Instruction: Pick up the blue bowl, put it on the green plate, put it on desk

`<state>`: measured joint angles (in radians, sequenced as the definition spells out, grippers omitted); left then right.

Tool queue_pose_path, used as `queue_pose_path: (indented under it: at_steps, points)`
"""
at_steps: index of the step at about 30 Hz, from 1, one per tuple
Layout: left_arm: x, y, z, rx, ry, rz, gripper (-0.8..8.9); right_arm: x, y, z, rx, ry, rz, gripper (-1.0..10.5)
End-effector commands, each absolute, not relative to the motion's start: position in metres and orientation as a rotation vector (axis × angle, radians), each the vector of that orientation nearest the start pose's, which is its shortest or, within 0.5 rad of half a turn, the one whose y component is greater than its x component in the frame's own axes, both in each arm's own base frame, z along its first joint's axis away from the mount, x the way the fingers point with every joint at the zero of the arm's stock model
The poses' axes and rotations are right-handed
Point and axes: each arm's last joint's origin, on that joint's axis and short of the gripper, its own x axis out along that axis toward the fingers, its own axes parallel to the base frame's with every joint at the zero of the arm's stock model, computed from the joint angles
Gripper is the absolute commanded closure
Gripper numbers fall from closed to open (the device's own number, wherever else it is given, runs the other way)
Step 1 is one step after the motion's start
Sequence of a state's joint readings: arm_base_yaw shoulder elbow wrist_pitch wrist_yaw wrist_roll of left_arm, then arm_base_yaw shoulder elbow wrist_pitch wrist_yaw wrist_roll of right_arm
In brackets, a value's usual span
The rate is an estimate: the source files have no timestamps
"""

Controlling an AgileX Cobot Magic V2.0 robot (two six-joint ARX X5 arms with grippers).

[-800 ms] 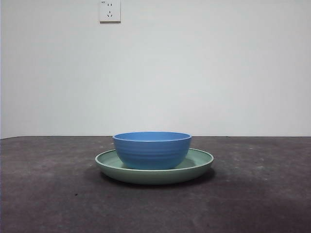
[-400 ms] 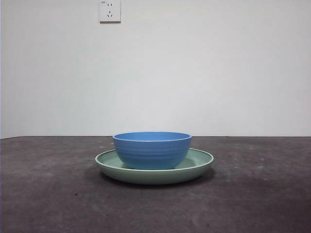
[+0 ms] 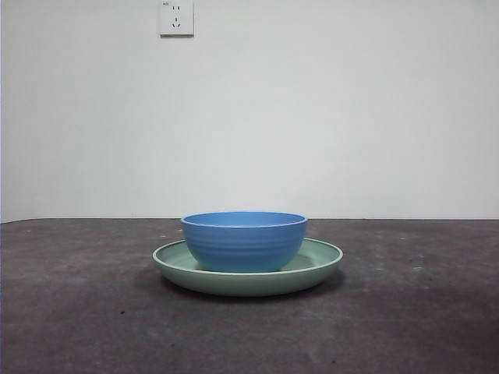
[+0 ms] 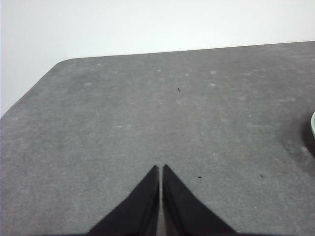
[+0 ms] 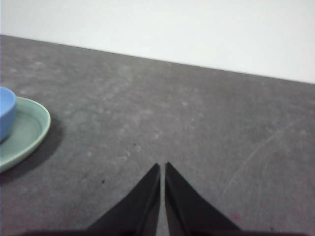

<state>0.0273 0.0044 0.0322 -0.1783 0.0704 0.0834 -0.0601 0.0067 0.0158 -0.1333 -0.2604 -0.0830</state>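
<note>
blue bowl [image 3: 244, 241] upright on green plate [image 3: 320, 262], desk [image 3: 78, 312], left gripper [image 4: 161, 169] & right gripper [image 5: 162, 168] closed (both empty)

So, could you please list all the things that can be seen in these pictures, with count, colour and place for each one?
blue bowl: one, medium blue, upright on the green plate, about the plate's middle.
green plate: one, pale mint green, flat on the desk, under the bowl.
desk: one, dark grey-brown with faint scuffs, bearing the plate.
wall socket: one, white, high on the white wall behind the desk.
left gripper: one, black, jaws shut, over bare desk, apart from the plate, holding nothing.
right gripper: one, black, jaws shut, over bare desk, apart from the plate, holding nothing.
</note>
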Motion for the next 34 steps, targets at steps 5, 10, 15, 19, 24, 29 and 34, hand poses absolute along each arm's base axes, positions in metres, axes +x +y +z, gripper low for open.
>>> queue_pose_path:
  at_steps: [5, 10, 15, 19, 24, 29, 34]
  points:
    - [0.0956, 0.0007, 0.1494, 0.065, 0.176, -0.046, 8.03, 0.0955, 0.0014, 0.1519, -0.066, 0.14, 0.199, 9.4]
    - [0.0956, 0.0008, 0.1494, 0.065, 0.176, -0.046, 8.03, 0.0955, 0.0014, 0.152, -0.066, 0.14, 0.198, 9.4]
    - [0.0956, 0.0008, 0.1494, 0.065, 0.176, -0.046, 8.03, 0.0955, 0.0014, 0.152, -0.066, 0.14, 0.198, 9.4]
    - [0.0956, 0.0008, 0.1494, 0.065, 0.176, -0.046, 8.03, 0.0955, 0.0014, 0.152, -0.066, 0.14, 0.198, 9.4]
    - [0.0956, 0.0008, 0.1494, 0.065, 0.176, -0.046, 8.03, 0.0955, 0.0014, 0.152, -0.066, 0.14, 0.198, 9.4]
    - [0.0956, 0.0008, 0.1494, 0.065, 0.176, -0.046, 8.03, 0.0955, 0.0014, 0.152, -0.066, 0.14, 0.198, 9.4]
    - [0.0956, 0.0008, 0.1494, 0.065, 0.176, -0.046, 8.03, 0.0955, 0.0014, 0.152, -0.066, 0.14, 0.198, 9.4]
